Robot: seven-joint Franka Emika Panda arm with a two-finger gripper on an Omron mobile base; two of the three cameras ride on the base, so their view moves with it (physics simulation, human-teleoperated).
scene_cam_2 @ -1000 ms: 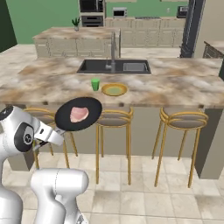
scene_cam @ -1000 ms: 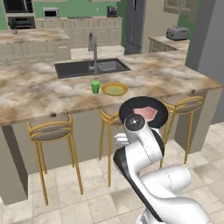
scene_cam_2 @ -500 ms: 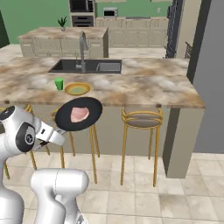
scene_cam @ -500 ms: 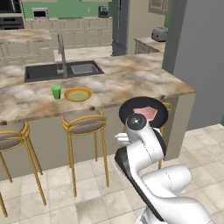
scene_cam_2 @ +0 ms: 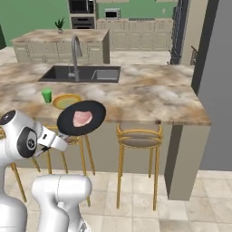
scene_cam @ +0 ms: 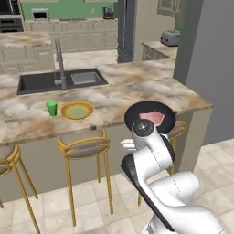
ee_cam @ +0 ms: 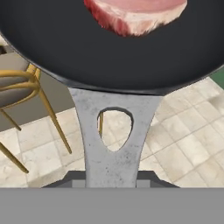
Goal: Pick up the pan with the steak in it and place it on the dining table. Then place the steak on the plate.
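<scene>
**Above the stools: pan held off the table, steak inside**

Above the floor, in front of the dining table's near edge, the pan [scene_cam_2: 81, 118] hangs in the air, level, with the steak [scene_cam_2: 82, 118] lying flat in it. From the left base view the pan [scene_cam: 150, 117] sits just over the arm's upper joint, the steak [scene_cam: 151, 117] near its middle. From the hand view, the pan [ee_cam: 109, 43] spreads across the top, the steak [ee_cam: 135, 13] at its far side, and the grey handle [ee_cam: 114, 135] with a hole through it runs down toward the camera.

At the handle's near end the gripper [ee_cam: 111, 177] is clamped on it; the fingers are narrow, pressed against the handle's sides, though the tips themselves are mostly hidden at the bottom edge. From the right base view the gripper [scene_cam_2: 62, 142] meets the pan's near rim from below and left.

Behind the pan runs the table [scene_cam_2: 149, 97], its marbled top bare near the right end. On it, left of the pan, lies the plate [scene_cam_2: 66, 100], and just beside that, further left, a green cup [scene_cam_2: 46, 95]; the same plate [scene_cam: 77, 110] and cup [scene_cam: 51, 108] show well apart from the pan in the left base view. Farther back are the sink [scene_cam: 59, 80] and tap [scene_cam: 59, 61]. Gold-coloured stools [scene_cam_2: 137, 140] stand under the table's edge, one just beneath the pan.
</scene>
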